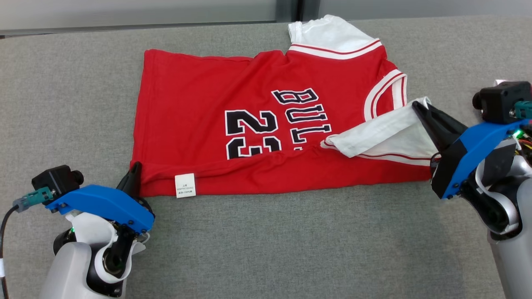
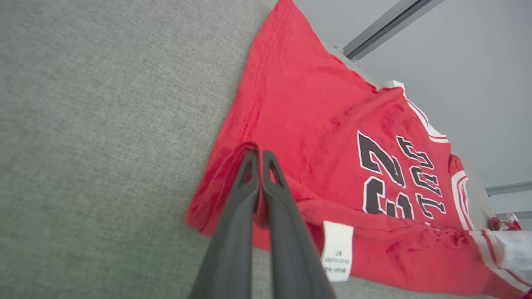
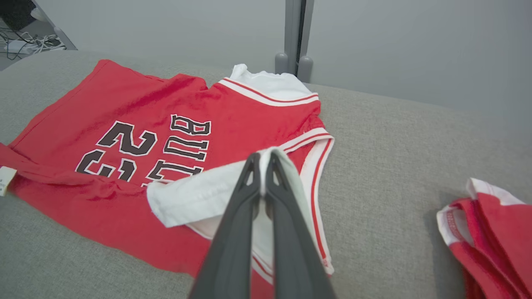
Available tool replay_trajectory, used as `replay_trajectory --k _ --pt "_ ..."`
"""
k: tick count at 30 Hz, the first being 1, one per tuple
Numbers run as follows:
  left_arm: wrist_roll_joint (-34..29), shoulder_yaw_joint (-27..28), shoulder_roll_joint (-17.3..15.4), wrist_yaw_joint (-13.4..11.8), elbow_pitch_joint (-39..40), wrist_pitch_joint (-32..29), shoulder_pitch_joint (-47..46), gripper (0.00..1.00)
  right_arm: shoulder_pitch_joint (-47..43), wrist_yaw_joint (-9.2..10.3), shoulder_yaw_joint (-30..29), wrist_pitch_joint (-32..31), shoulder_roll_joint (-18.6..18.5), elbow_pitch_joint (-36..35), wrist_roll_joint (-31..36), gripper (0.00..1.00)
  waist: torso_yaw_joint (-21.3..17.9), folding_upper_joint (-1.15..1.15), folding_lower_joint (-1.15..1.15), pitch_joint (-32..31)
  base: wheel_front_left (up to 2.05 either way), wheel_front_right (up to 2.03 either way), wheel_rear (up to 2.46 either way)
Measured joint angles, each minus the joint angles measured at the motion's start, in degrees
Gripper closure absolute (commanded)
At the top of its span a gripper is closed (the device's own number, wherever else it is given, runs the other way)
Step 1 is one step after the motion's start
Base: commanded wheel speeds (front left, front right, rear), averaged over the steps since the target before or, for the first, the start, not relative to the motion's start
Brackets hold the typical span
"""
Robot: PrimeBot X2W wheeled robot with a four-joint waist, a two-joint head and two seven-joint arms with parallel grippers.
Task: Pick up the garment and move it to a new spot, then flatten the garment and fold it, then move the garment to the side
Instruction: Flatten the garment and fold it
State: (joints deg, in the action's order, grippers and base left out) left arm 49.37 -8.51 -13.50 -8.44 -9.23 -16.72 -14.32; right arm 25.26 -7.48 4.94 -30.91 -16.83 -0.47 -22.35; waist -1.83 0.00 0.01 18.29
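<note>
Left gripper [image 1: 135, 168], held low, is pinched on a hem corner of the garment [image 1: 199, 95]; right gripper [image 1: 419, 107], angled inward, is clamped on its white sleeve [image 1: 386, 128]. Garment is laid on grey surface [image 1: 291, 241]; grey wall [image 3: 415, 41] behind

I see the red garment [image 1: 257, 124] lying across the grey bench [image 1: 291, 241], its near edge folded up over the black 23. My left jaws are pinched on its near left corner, near a white label [image 1: 185, 185]. My right jaws clamp a white sleeve [image 1: 382, 133], drawn over the garment's right side
</note>
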Motion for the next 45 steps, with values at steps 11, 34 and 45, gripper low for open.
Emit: replay_trajectory --k 11,34,45 --pt "-1.2 -1.2 1.02 0.92 -3.89 2.5 -2.82 0.0 5.8 0.0 2.44 9.11 -1.03 9.02 0.46 0.0 2.02 0.0 0.0 1.34 0.0 0.0 0.0" --pt "-7.91 -4.77 -0.69 1.34 -5.64 9.57 4.16 0.0 -6.91 0.0 -8.28 12.3 3.79 8.77 2.31 0.0 2.62 0.0 -0.01 -3.04 0.0 0.0 0.0" --pt "-10.28 -6.43 -0.52 0.34 -10.76 10.27 -0.63 0.0 -10.44 0.0 -12.76 13.76 11.49 9.53 7.02 0.0 0.86 0.0 -0.01 -0.53 0.0 0.0 0.0"
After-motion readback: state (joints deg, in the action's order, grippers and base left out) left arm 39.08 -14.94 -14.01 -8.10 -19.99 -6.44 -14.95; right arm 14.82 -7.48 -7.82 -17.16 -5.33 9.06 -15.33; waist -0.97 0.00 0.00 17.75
